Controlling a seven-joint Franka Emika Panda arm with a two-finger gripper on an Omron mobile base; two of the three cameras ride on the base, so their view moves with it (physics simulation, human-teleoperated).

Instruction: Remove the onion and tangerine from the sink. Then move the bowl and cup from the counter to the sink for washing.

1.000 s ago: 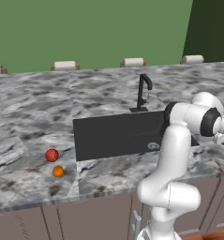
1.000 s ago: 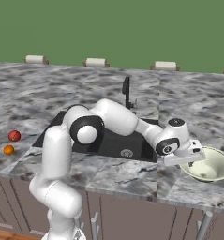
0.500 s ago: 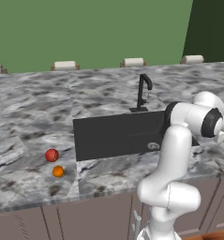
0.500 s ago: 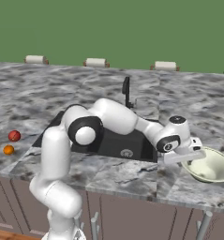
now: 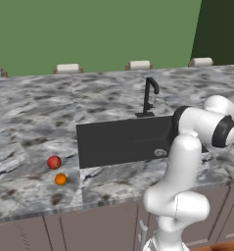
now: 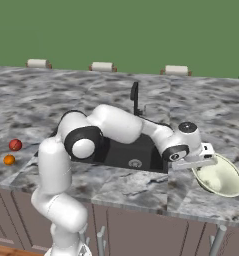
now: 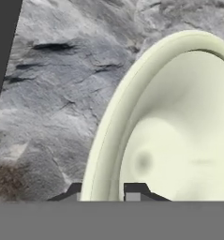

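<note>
A: Left to right, quick. Around?
B: Glossy red onion [image 5: 54, 162] and smaller orange tangerine [image 5: 60, 179] on the veined grey marble bench [image 5: 35, 127], just left of the black rectangular sink [image 5: 123, 139]. Thin curved black faucet [image 5: 149, 96] behind the basin. Nothing between the sink and the bowl except the arm itself.
A: Bowl?
B: Wide shallow cream-green bowl [image 6: 220, 176], smooth and round, on the bench right of the sink, tilted.
A: Jaws?
B: At the bowl's near-left rim [image 6: 201, 161]. Hand view: one finger [image 7: 135, 191] inside the rim, the other outside, narrow gap, pinching the bowl's rim wall.
</note>
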